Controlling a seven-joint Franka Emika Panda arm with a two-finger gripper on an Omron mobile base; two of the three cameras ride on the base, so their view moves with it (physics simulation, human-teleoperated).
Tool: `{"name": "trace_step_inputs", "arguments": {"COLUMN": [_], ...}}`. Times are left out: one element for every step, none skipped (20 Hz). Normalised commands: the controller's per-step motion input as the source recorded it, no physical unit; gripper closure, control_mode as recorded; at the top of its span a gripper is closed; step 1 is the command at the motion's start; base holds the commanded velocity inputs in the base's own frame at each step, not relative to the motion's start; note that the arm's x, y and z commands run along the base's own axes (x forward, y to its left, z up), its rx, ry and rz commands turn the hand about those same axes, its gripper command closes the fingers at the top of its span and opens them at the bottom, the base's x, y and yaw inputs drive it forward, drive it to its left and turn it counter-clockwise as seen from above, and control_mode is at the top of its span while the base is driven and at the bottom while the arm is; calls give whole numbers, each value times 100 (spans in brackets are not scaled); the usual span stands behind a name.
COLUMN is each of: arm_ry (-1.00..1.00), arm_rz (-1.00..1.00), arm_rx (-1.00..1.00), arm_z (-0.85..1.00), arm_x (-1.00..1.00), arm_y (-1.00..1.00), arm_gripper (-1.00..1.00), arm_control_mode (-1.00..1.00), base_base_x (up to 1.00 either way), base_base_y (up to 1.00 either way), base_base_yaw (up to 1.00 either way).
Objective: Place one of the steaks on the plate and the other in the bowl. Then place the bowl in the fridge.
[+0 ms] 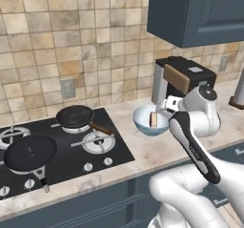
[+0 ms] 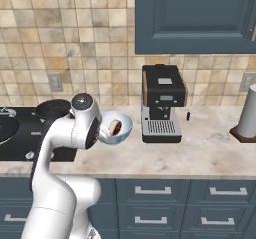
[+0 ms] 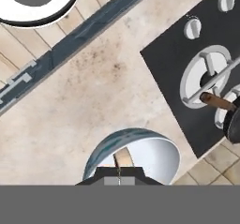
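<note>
Gripper (image 3: 119, 174) shut on nothing at the bowl (image 1: 148, 122) rim w/ a steak (image 1: 154, 119) inside, mid-counter (image 1: 157, 150), prob so it can go to the fridge.

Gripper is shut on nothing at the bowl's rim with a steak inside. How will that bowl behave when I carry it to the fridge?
The bowl looks glossy and rigid, so it may slip or pivot in a rim pinch. A rim pinch holds one edge only, so the far side will likely sag. The steak leans on the wall and could slide if tilted.
</note>
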Motion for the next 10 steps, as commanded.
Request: {"name": "trace_step_inputs", "arguments": {"arm_ry": [24, 18, 10, 3, 0, 0, 0, 0, -3, -5], "arm_rz": [-36, -40, -38, -33, -25, -17, -14, -10, -3, -1], "arm_rx": [20, 27, 31, 30, 29, 28, 25, 23, 17, 13], "arm_z": [0, 0, 0, -1, 0, -8, -15, -19, -24, -28], "arm_x": [0, -5, -11, -4, -4, -5, 0, 0, 0, 0], "arm_y": [-56, -86, -97, -87, -80, -74, -59, -40, -14, 0], "arm_gripper": [100, 100, 100, 100, 100, 100, 100, 100, 100, 100], "arm_control_mode": [-100, -100, -100, -100, -100, -100, -100, -100, -100, -100], "base_base_x": [0, 0, 0, 0, 0, 0, 0, 0, 0, 0], "base_base_y": [0, 0, 0, 0, 0, 0, 0, 0, 0, 0], "base_base_yaw": [0, 0, 0, 0, 0, 0, 0, 0, 0, 0]}}
